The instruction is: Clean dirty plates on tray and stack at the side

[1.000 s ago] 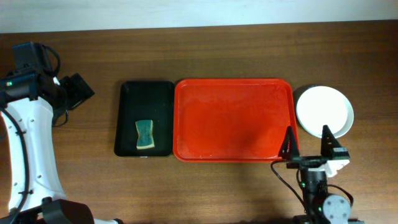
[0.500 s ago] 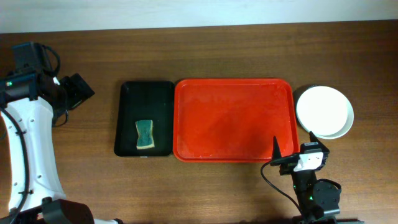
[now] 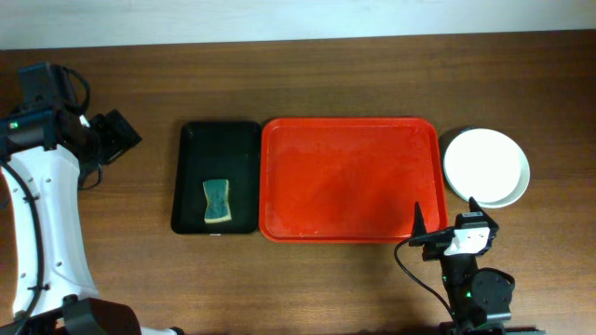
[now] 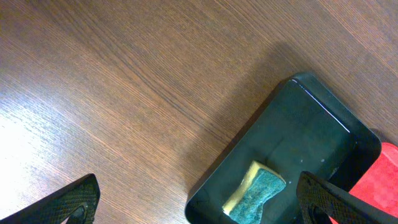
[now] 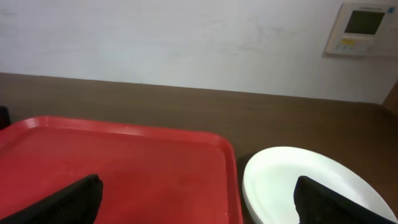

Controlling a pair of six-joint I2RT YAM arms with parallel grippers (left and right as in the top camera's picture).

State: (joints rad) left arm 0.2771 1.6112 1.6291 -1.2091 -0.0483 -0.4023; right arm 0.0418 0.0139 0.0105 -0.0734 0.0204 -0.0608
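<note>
1. nearest you, the right gripper point(image 3: 444, 216) hangs low by the near right corner of the tray point(image 3: 349, 181). its two black, tapered fingers point(image 5: 74, 199) are spread wide, with nothing between them.
2. just past it, the tray lies flat on the wood-grain table point(image 3: 307, 74). it is red moulded plastic, rectangular, with rounded corners, a low raised rim and a smooth, faintly glossy floor.
3. a plate sits on the table just beside the tray's right rim, off the tray. it is white, round, shallow and smooth. you cannot tell how many plates are there, just the one or more.
4. on the tray's other side, just beside its left rim, lies a narrower black tray point(image 4: 323, 134) of shiny dark plastic with rounded corners. you cannot tell whether the two trays touch. in it rests a sponge point(image 4: 255, 193), pinched at the waist, its rough green scouring face up over soft yellow foam.
5. the left gripper point(image 3: 121, 138) hangs over the wood well to the left of the black tray. its dark fingers point(image 4: 71, 202) are parted wide and grasp nothing.
6. farthest back, a matte white wall point(image 5: 155, 37) rises behind the table, carrying a pale rectangular control panel point(image 5: 364, 28) with a small screen.
</note>
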